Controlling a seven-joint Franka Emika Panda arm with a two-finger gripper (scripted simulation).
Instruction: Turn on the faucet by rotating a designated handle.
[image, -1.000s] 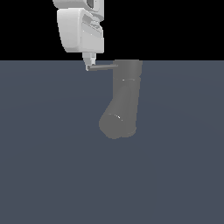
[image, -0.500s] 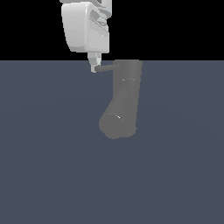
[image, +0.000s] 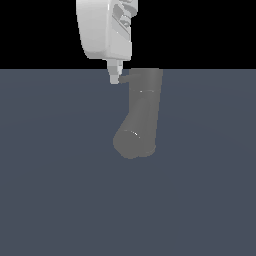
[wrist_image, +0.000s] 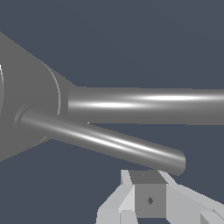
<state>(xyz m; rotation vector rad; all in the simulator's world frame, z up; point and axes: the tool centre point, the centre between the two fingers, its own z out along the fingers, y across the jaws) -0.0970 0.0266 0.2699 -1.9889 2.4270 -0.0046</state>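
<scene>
The faucet (image: 142, 107) stands upright near the middle of the dark floor (image: 55, 200) in the exterior view, a thick matte grey column with its stout spout (image: 132, 142) angling down toward us and ending in a round face. Off its top, on the exterior view's left, pokes the handle (image: 124, 78), only a short stub of thin rod showing, because the white gripper (image: 115, 79) hangs right over its free end, fingertips down at rod height and seemingly touching it. From here I cannot tell how wide the jaws stand or whether they grip anything. Over to the wrist view now: the handle (wrist_image: 109, 144) runs out of the faucet's (wrist_image: 22, 96) top as a slim shiny bar, with the much thicker spout (wrist_image: 148, 106) behind it. The gripper (wrist_image: 148, 199) sits just beside the rod's tip, one finger (wrist_image: 149, 200) showing square on, pressed against or very near the end; again the jaw gap is hidden, and nothing looks clasped. My read: that rod is rigid metal, smooth and likely slippery, turning on a stiff pivot, so there's no need to clamp it. Push sideways near the far tip, where leverage is best, and watch the finger doesn't slide off the rounded end.
</scene>
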